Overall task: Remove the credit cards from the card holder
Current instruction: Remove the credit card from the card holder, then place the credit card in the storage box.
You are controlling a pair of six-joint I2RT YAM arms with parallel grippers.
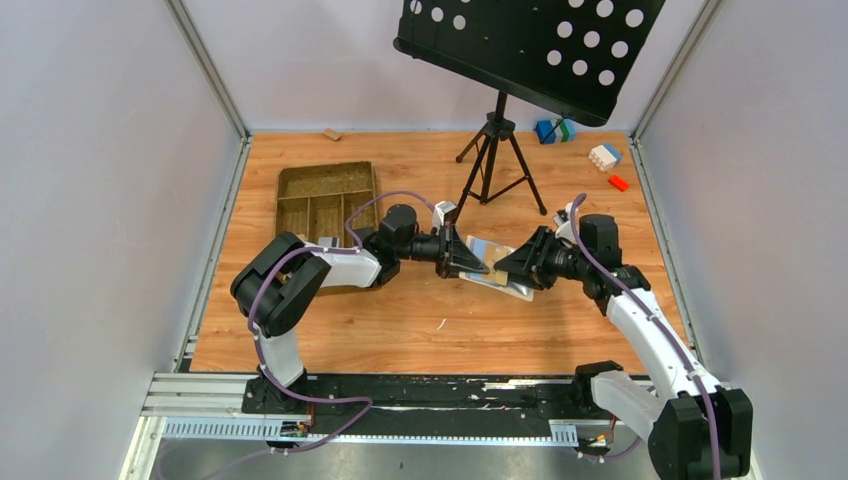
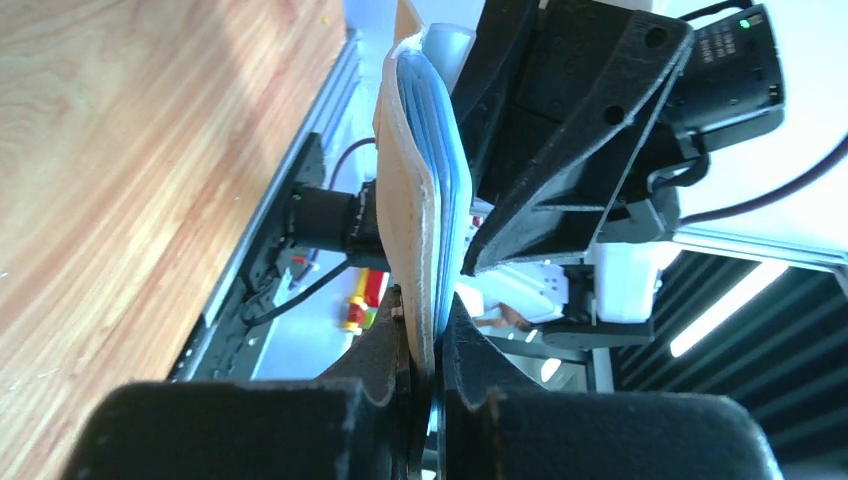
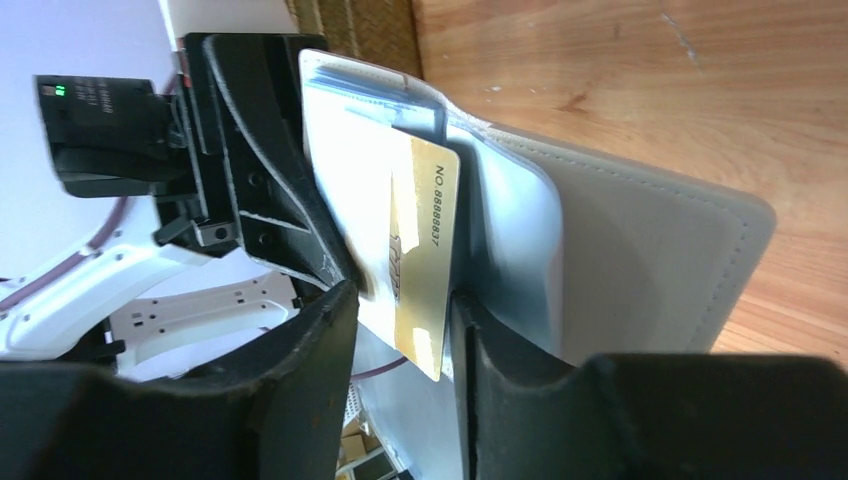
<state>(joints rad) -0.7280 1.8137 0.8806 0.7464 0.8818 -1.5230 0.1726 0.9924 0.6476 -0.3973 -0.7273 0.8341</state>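
Observation:
The cream-beige card holder [image 1: 487,250] hangs open above the table's middle, its light blue pockets [image 2: 445,180] showing. My left gripper [image 2: 432,350] is shut on its lower edge and holds it up on edge. An orange-yellow credit card [image 3: 425,250] sticks halfway out of a clear pocket of the holder [image 3: 640,260]. My right gripper [image 3: 405,320] straddles that card's free end: the card lies against one finger and a gap shows at the other, so the jaws stand open. In the top view the two grippers [image 1: 470,262] [image 1: 507,268] meet tip to tip at the holder. No other card shows.
A woven brown compartment tray [image 1: 325,205] lies behind the left arm. A black tripod [image 1: 497,160] with a perforated music-stand plate [image 1: 530,45] stands just behind the grippers. Toy blocks [image 1: 604,156] [image 1: 555,130] sit at the back right.

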